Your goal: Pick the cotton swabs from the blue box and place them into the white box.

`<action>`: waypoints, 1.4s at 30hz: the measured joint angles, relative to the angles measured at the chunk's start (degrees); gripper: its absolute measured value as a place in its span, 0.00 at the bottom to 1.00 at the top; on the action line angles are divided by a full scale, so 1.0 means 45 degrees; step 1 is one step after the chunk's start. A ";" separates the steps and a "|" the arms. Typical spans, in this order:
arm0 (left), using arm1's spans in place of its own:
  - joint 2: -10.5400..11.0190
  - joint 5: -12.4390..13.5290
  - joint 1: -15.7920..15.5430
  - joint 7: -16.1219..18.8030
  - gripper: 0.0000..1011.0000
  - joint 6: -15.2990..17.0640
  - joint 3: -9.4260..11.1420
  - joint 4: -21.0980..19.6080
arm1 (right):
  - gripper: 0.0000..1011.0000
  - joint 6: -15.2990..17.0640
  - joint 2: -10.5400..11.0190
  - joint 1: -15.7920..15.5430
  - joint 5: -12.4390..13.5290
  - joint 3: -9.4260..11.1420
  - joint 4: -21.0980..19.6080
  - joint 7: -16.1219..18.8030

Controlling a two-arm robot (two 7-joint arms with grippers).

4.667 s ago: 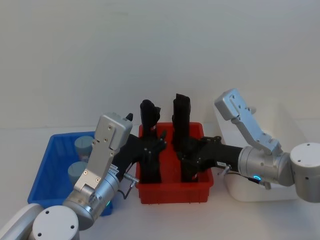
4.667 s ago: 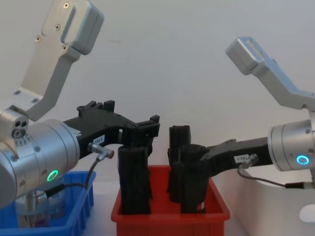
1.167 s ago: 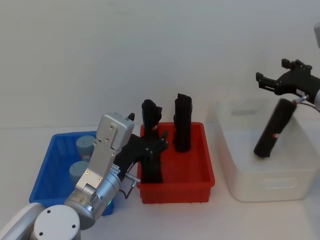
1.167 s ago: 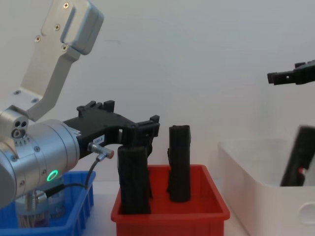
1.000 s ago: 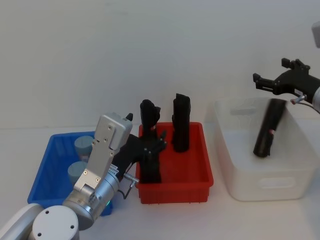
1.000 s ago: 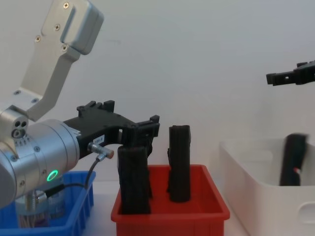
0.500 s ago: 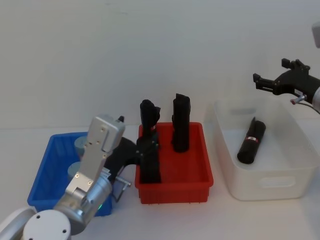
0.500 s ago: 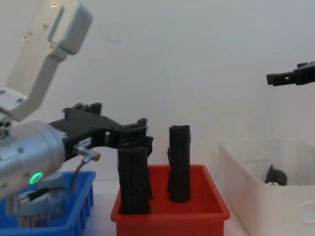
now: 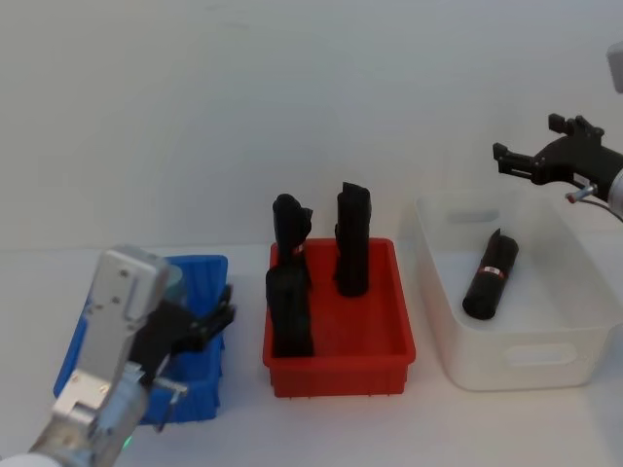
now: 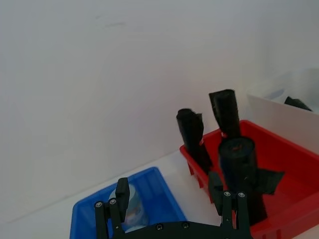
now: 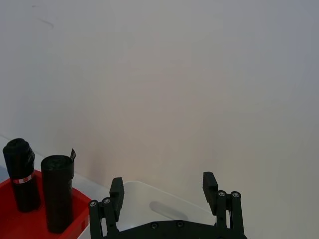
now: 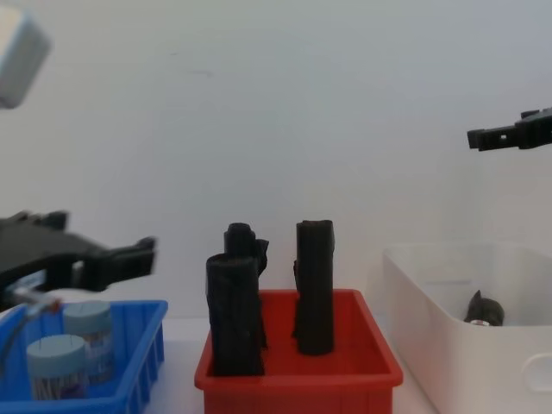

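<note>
we are seeing the left gripper point(image 9: 224, 307), fingers apart, hovering over the low bright blue plastic tray point(image 12: 143, 360) holding two clear grey-lidded cotton swab jars point(image 12: 89, 333); a red plastic tray point(image 9: 341, 375) of black rolls point(image 9: 352, 238); the right gripper point(image 11: 162, 185), spread, hanging above the deep white plastic bin point(image 9: 516, 362).

Plain white wall point(image 9: 292, 107) behind, evenly lit. White desk point(image 9: 341, 433) in front, meeting it along a soft line.

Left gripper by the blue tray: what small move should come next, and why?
Probably lower the left gripper, jaws open, onto a clear grey-lidded cotton swab jar in the ribbed blue plastic tray: it hovers above the jars, holding nothing.
</note>
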 joint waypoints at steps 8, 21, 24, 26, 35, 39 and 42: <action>0.0712 -0.0947 0.0807 0.0472 0.99 0.0016 -0.0368 -0.0279 | 0.99 0.0001 0.0000 0.0000 -0.0001 0.0000 0.0000 0.0000; 0.0782 -0.1119 0.0957 -0.0015 0.99 -0.0189 -0.0572 0.0128 | 0.99 -0.0002 0.0000 -0.0002 -0.0001 0.0000 -0.0001 0.0001; 0.0634 -0.0910 0.0825 -0.0159 0.99 -0.0024 -0.0542 0.0229 | 0.99 -0.0002 0.0001 -0.0002 -0.0001 0.0000 -0.0001 0.0001; 0.0462 -0.0740 0.0651 -0.0304 0.99 0.0174 -0.0510 0.0379 | 0.99 -0.0002 0.0001 -0.0002 -0.0001 0.0000 -0.0001 0.0002; -0.0322 -0.0264 -0.0214 -0.0958 0.99 0.1262 -0.0415 0.1436 | 0.99 -0.0002 0.0000 -0.0002 -0.0001 0.0000 -0.0001 0.0002; -0.0640 -0.0187 -0.0584 -0.1111 0.99 0.1656 -0.0411 0.2028 | 0.99 -0.0002 0.0000 -0.0002 -0.0001 0.0000 -0.0001 0.0001; -0.0840 -0.0170 -0.0825 -0.1120 0.99 0.1840 -0.0440 0.2448 | 0.99 -0.0002 0.0000 -0.0002 -0.0002 0.0001 -0.0002 0.0002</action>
